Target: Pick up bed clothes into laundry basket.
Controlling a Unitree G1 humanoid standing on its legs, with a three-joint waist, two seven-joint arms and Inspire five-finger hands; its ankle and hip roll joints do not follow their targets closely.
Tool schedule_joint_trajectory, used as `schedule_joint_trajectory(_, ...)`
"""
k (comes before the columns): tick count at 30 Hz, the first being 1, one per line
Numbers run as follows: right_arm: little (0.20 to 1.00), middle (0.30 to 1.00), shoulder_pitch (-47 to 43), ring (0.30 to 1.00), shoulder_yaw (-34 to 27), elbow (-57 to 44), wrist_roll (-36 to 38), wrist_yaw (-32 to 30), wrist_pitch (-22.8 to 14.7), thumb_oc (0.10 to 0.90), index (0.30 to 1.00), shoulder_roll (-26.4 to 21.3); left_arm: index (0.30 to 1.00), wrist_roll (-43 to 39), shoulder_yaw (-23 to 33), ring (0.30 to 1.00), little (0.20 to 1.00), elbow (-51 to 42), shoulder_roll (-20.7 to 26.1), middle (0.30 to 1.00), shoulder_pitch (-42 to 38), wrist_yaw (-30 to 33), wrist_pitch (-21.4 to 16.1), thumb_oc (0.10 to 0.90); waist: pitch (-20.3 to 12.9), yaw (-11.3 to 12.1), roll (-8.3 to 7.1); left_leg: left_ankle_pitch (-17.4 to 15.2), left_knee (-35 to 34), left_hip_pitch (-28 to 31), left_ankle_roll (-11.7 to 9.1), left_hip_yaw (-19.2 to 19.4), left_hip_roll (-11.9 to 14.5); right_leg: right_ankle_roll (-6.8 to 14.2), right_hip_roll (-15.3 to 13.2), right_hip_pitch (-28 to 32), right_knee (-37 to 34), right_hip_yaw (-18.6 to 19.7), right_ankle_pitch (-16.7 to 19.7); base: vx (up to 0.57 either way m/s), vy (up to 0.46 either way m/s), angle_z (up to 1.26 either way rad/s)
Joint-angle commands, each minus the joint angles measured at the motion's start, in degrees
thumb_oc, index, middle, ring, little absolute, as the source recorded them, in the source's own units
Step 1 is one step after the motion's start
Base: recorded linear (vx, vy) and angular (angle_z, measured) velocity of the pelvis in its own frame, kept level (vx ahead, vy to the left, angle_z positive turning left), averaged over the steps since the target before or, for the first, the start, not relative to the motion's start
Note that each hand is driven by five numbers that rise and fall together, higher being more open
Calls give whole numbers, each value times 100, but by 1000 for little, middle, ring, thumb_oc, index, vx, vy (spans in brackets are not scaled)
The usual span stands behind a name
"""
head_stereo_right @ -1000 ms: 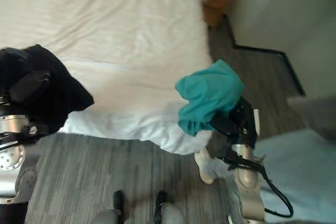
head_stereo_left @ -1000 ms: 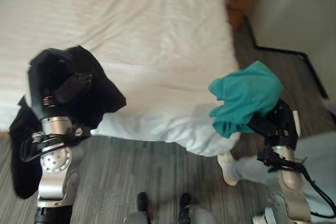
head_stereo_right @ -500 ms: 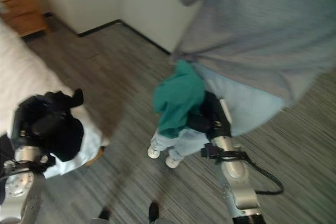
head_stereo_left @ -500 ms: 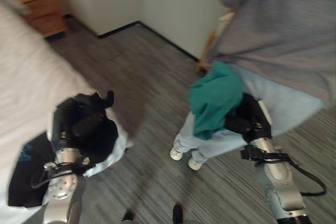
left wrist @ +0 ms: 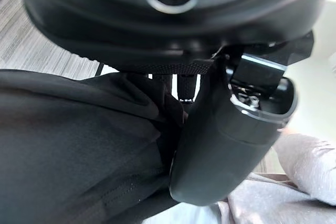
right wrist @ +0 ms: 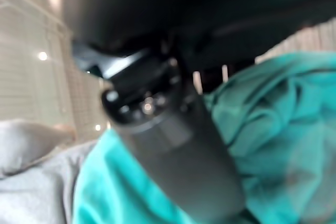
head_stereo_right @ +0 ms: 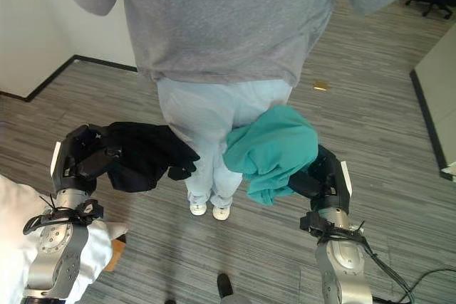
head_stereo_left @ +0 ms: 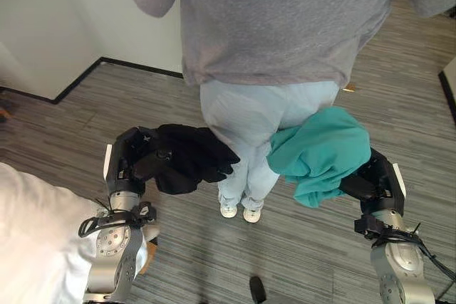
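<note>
A black garment (head_stereo_left: 187,158) is bunched in my left hand (head_stereo_left: 132,161), whose fingers are curled round it; the left wrist view has the dark cloth (left wrist: 73,150) pressed under the thumb (left wrist: 231,129). My right hand (head_stereo_left: 370,179) is shut on a teal garment (head_stereo_left: 320,151), which hangs in folds over it; its own wrist view shows the same teal cloth (right wrist: 262,124) around the thumb (right wrist: 168,150). Both hands are held up at chest height, one on each side of a person.
A person in a grey top (head_stereo_left: 271,19) and light blue trousers (head_stereo_left: 246,126) stands right in front of me, back turned, between my hands. The white bed's corner (head_stereo_left: 35,240) is at the lower left. Grey striped floor (head_stereo_left: 299,247) stretches around; a white wall (head_stereo_left: 43,19) rises at left.
The camera has swung right, away from the bed, so the person is now dead ahead. Both hands keep hold of their garments.
</note>
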Motion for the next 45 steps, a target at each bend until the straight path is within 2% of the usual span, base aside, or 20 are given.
schedule_joint_trajectory(1, 300, 300, -485, 300, -162, -254, 16, 2, -635, 400, 300, -25, 300, 86, 680, 300, 300, -416, 352, 300, 263, 104, -634, 400, -667, 209, -236, 293, 44, -646, 298, -153, -342, -93, 153, -83, 357, -292, -664, 9, 13, 14)
schedule_joint_trajectory(5, 300, 300, -431, 300, -16, -275, 63, 157, -607, 400, 300, 16, 300, 58, 636, 300, 300, -265, 305, 300, 447, -10, -619, 400, -631, 302, -277, 223, 173, -683, 302, -246, -326, -134, 152, -73, 432, -359, -730, 28, 5, 16)
schedule_joint_trajectory(6, 300, 300, -343, 300, 424, 710, 373, 362, -433, 400, 300, 7, 300, -110, -384, 300, 300, 1151, 460, 300, -686, -484, -431, 400, -685, 540, -160, 331, -251, -389, 123, 384, 35, 181, -257, 75, 202, -509, -607, 0, 0, 0)
schedule_joint_trajectory(15, 300, 300, -717, 300, 354, 429, 111, 207, -526, 400, 300, -56, 300, -25, 66, 300, 300, 908, 582, 300, -449, -359, -493, 400, -734, 738, -175, 254, -251, -360, 147, 272, -26, 235, -333, 273, 12, -569, -603, 20, 11, 10)
schedule_joint_trajectory(19, 300, 300, -1002, 300, 523, 329, -63, 131, -538, 400, 300, -38, 300, -143, 143, 300, 300, 866, 641, 300, -461, -271, -511, 400, -538, 902, -116, 86, -169, -352, 324, 309, -64, 382, -452, -334, 1259, -579, -830, -32, 72, -11)
schedule_joint_trajectory(22, 300, 300, -1102, 300, 696, 426, -147, 151, -489, 400, 300, -28, 300, -101, 63, 300, 300, 886, 729, 300, -618, -239, -539, 400, -199, 813, -42, 55, -89, -281, 381, 266, -21, 767, -350, -1082, 2706, -444, -470, -6, 16, -24)
schedule_joint_trajectory(25, 300, 300, -1001, 300, 792, 581, -55, 242, -401, 400, 300, -12, 300, -102, 103, 300, 300, 819, 799, 300, -739, -208, -559, 400, -181, 674, -26, -106, -236, 92, 221, 305, 161, 499, -508, -1458, 1976, -907, -562, 251, -113, 6)
schedule_joint_trajectory(29, 300, 300, -894, 300, 805, 717, 114, 207, -447, 400, 300, -1, 300, -77, 90, 300, 300, 957, 795, 300, -827, -143, -554, 400, -248, 549, -163, -280, -3, 235, 23, 275, 465, 351, -297, -1194, 1118, -903, -421, 353, -355, 9)
schedule_joint_trajectory(30, 300, 300, -898, 300, 738, 709, 257, 257, -544, 400, 300, -106, 300, -226, 79, 300, 300, 1036, 631, 300, -825, -174, -560, 400, -269, 593, -198, 190, 1473, -229, -109, 122, 852, 38, 27, -705, 915, -964, -560, 359, -609, 80)
schedule_joint_trajectory(31, 300, 300, -926, 300, 710, 772, 295, 167, -577, 400, 300, -148, 300, -283, 7, 300, 300, 1082, 585, 300, -861, -184, -525, 400, -235, 580, -236, 554, 2130, -636, -70, 34, 894, -79, 58, -577, 835, -1036, -576, 399, -820, 94)
schedule_joint_trajectory(32, 300, 300, -952, 300, 682, 695, 412, 16, -580, 400, 300, -151, 300, -382, -170, 300, 300, 1099, 565, 300, -961, -231, -426, 400, 57, 657, -392, 888, 3652, -1630, 146, 110, 862, -368, 48, -214, 740, -1253, -713, 321, -504, 116)
schedule_joint_trajectory(33, 300, 300, -915, 300, 685, 681, 401, 44, -515, 400, 300, -188, 300, -405, -202, 300, 300, 1053, 517, 300, -945, -241, -413, 400, 93, 772, -415, 736, 3804, -2027, 96, 261, 646, -392, -3, -15, 691, -1217, -788, 595, -430, 70)
schedule_joint_trajectory(35, 300, 300, -929, 300, 704, 711, 320, 53, -511, 400, 300, -273, 300, -481, -417, 300, 300, 1092, 486, 300, -984, -401, -401, 400, -14, 1041, -351, 794, 1865, -2500, -17, 866, 420, -282, 2, 439, 474, -1200, -1020, 754, -25, 6)
schedule_joint_trajectory(37, 300, 300, -971, 300, 789, 790, 164, 35, -523, 400, 300, -237, 300, -471, -515, 300, 300, 1152, 422, 300, -855, -495, -403, 400, -136, 1193, -195, 1296, 302, -2453, -27, 1158, 208, -210, 111, 860, 399, -1149, -1312, 787, 75, -137)
schedule_joint_trajectory(39, 300, 300, -981, 300, 947, 879, 56, 138, -394, 400, 300, -189, 300, -457, -439, 300, 300, 1146, 343, 300, -694, -469, -415, 400, -343, 1334, -171, 1632, -64, -2442, -48, 1526, 152, -166, 29, 1422, 380, -930, -1600, 1165, 154, -65)
schedule_joint_trajectory(40, 300, 300, -1008, 300, 1040, 919, 31, 203, -343, 400, 300, -75, 300, -445, -365, 300, 300, 1015, 459, 300, -573, -525, -411, 400, -583, 1402, -274, 1565, -6, -2297, 119, 1606, 128, 30, -316, 1608, 562, -926, -1612, 1337, 268, -120)
schedule_joint_trajectory(41, 300, 300, -992, 300, 1068, 991, -3, 216, -372, 400, 300, 56, 300, -325, -374, 300, 300, 947, 542, 300, -542, -594, -392, 400, -679, 1456, -455, 1293, 376, -2309, 258, 1615, -18, 275, -643, 1539, 1137, -937, -1171, 1279, 358, -160)
schedule_joint_trajectory(42, 300, 300, -980, 300, 1097, 1080, 23, 218, -387, 400, 300, 157, 300, -265, -460, 300, 300, 925, 700, 300, -624, -634, -371, 400, -569, 1434, -568, 869, 639, -2098, 474, 1558, -257, 664, -981, 1088, 2557, -860, 314, 862, 320, -158)
schedule_joint_trajectory(43, 300, 300, -958, 300, 1118, 1095, 2, 236, -360, 400, 300, 200, 300, -274, -454, 300, 300, 863, 726, 300, -644, -637, -383, 400, -493, 1393, -475, 796, 591, -1867, 580, 1469, -297, 607, -965, 783, 3141, -751, 706, 631, 316, -32)
schedule_joint_trajectory(45, 300, 300, -854, 300, 1116, 1099, 8, 275, -360, 400, 300, 210, 300, -318, -484, 300, 300, 777, 765, 300, -706, -635, -421, 400, -349, 1152, -269, 639, 442, -1440, 736, 1154, -324, 429, -655, 117, 4262, -416, 769, 540, 233, 86)
